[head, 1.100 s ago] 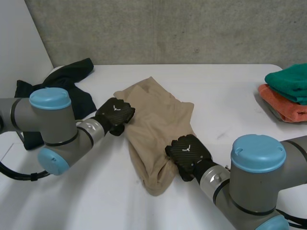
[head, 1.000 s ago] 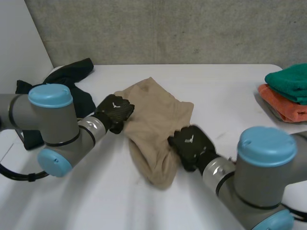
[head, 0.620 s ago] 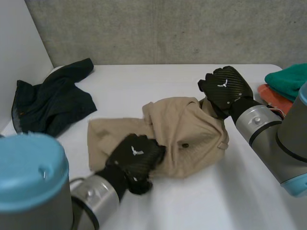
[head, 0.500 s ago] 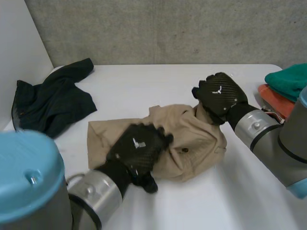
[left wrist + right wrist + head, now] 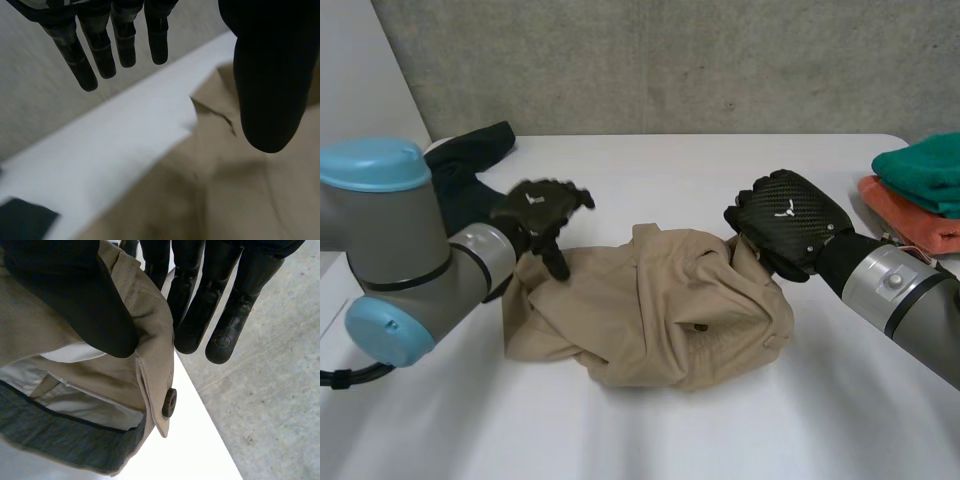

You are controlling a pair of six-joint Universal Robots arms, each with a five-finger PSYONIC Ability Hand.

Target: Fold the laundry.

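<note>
A tan garment [image 5: 650, 310] lies crumpled in the middle of the white table [image 5: 650, 170]. My left hand [image 5: 535, 215] hovers just above its left edge, fingers straight and spread, holding nothing. In the left wrist view that hand [image 5: 270, 75] is open above the tan cloth [image 5: 240, 200]. My right hand [image 5: 785, 235] grips the garment's right edge. In the right wrist view its thumb [image 5: 65, 290] and fingers pinch the waistband [image 5: 150, 340] beside a dark button [image 5: 170, 402].
A dark garment [image 5: 470, 165] lies heaped at the back left, behind my left arm; a corner of it [image 5: 20, 220] shows in the left wrist view. A folded teal towel [image 5: 925, 170] sits on an orange one [image 5: 910, 220] at the right edge. A concrete wall stands behind.
My left hand let go of the tan garment and moved left and back, opening. My right hand kept its grip and rose a little.
</note>
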